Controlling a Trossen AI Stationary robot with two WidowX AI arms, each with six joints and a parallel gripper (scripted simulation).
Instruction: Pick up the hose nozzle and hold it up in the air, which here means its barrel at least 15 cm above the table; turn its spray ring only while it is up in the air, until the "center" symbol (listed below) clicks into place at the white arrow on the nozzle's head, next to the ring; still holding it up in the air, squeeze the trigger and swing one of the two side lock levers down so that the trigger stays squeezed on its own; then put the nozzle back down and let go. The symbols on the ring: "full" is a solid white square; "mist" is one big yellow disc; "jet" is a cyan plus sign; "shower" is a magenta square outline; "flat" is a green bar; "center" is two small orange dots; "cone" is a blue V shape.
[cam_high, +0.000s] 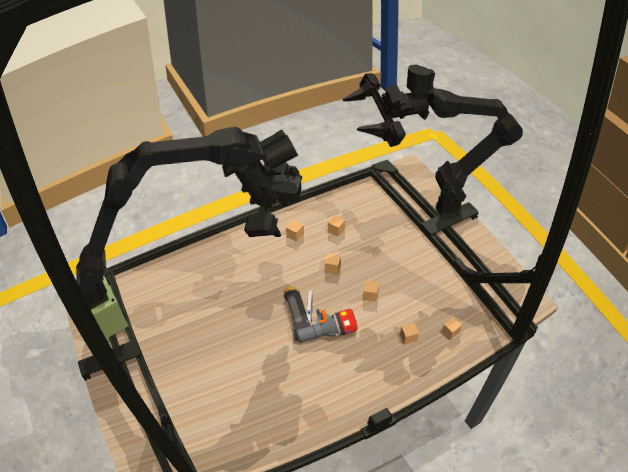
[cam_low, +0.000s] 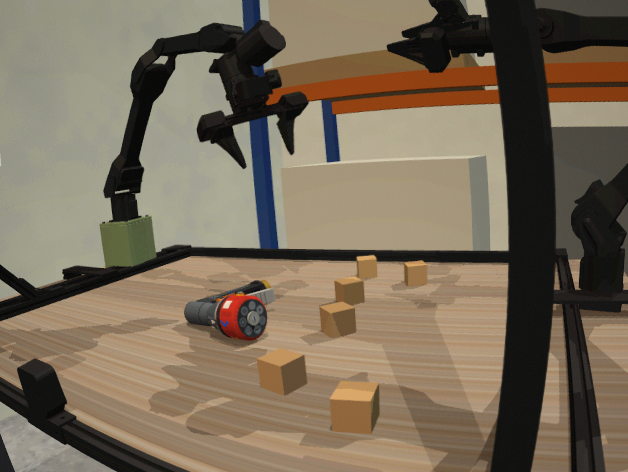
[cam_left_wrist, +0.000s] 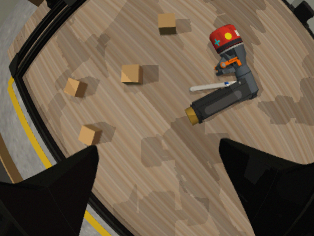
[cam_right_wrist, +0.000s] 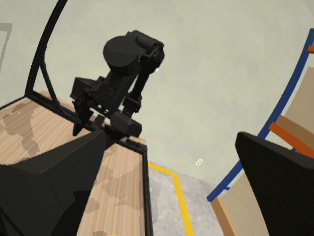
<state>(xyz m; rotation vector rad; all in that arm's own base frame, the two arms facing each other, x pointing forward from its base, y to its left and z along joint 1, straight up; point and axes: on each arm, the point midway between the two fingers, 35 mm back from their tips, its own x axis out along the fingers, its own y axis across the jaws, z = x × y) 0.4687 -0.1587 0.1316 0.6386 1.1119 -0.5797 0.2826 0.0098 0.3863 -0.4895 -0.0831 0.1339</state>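
The hose nozzle (cam_high: 315, 329) (cam_low: 199, 313) (cam_left_wrist: 245, 75) lies on its side on the table. Its red spray ring (cam_high: 348, 321) (cam_low: 234, 315) (cam_left_wrist: 225, 39) shows the white square, yellow disc, cyan plus and blue V across the views; the two orange dots and the white arrow cannot be made out. The pale trigger (cam_high: 309, 306) (cam_left_wrist: 210, 87) stands away from the dark handle. An orange part (cam_left_wrist: 231, 63) sits by the barrel. My left gripper (cam_low: 268, 159) (cam_left_wrist: 159, 149) is open and empty, pointing down high above the table. My right gripper (cam_high: 352, 114) (cam_right_wrist: 173, 138) is open and empty, raised, pointing sideways.
Several wooden cubes (cam_high: 332, 263) (cam_low: 281, 371) (cam_left_wrist: 131, 74) lie around the nozzle's ring and trigger side. A black frame (cam_high: 238, 218) edges the table, with uprights at its corners. The left arm (cam_right_wrist: 122, 80) appears between the fingers in the right wrist view.
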